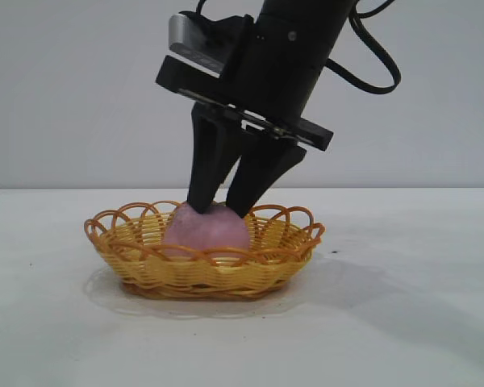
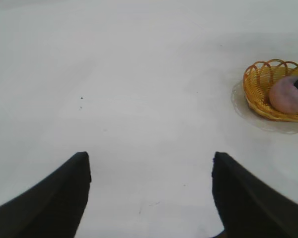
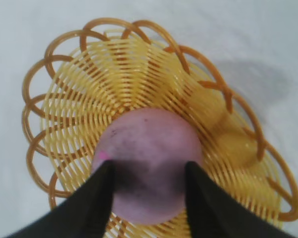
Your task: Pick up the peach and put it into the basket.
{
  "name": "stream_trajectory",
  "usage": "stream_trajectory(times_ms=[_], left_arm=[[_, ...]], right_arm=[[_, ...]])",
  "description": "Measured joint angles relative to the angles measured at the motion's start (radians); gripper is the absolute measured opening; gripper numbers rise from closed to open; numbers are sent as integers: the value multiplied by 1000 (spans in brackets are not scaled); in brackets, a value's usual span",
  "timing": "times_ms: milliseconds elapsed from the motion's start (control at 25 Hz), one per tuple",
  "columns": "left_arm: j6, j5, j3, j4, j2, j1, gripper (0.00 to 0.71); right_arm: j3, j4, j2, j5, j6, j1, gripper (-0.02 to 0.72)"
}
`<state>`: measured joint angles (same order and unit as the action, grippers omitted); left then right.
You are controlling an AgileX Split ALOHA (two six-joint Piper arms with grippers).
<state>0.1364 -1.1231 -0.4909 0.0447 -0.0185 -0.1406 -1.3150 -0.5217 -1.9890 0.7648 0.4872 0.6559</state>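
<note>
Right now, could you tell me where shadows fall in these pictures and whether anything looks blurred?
Exterior view: soft, even light; the basket throws a faint shadow on the table toward the camera and to the right. Right wrist view: the right claw darkens the peach between its fingers, which look soft-edged. Left wrist view: the left claw is blurred at the near edge.

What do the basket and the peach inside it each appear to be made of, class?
Basket: woven wicker or a plastic imitation; glossy yellow strands, orange-brown looped rim.
Peach: matte, speckled dusty-pink skin; real or artificial, the look leaves it open.
</note>
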Motion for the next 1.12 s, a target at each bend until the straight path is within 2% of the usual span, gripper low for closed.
stream_trajectory(times_ms=[80,200,240,280,440,480,520,800,1000,1120], left_arm=[[0,0,0,0,0,0,458],[0,0,0,0,0,0,458],[0,0,0,0,0,0,458],[0,0,0,0,0,0,458],[0,0,0,0,0,0,458],[0,0,0,0,0,0,458],[0,0,0,0,0,0,458],[0,0,0,0,0,0,458],[0,0,0,0,0,0,458],[0,0,0,0,0,0,458]], right_arm=[[0,7,30,7,0,-2,454],[-2,28,106,10,-29,-35,438],[-2,49,130,10,-62,-54,438],[-4,81,156,8,-110,-86,479],[6,240,178,4,-308,-269,463],[12,269,168,4,-328,-322,404],[20,289,157,4,-343,-373,403],[26,311,106,-62,-388,-609,403],[48,311,156,-52,-393,-685,403],[140,305,300,-89,-386,-689,403]])
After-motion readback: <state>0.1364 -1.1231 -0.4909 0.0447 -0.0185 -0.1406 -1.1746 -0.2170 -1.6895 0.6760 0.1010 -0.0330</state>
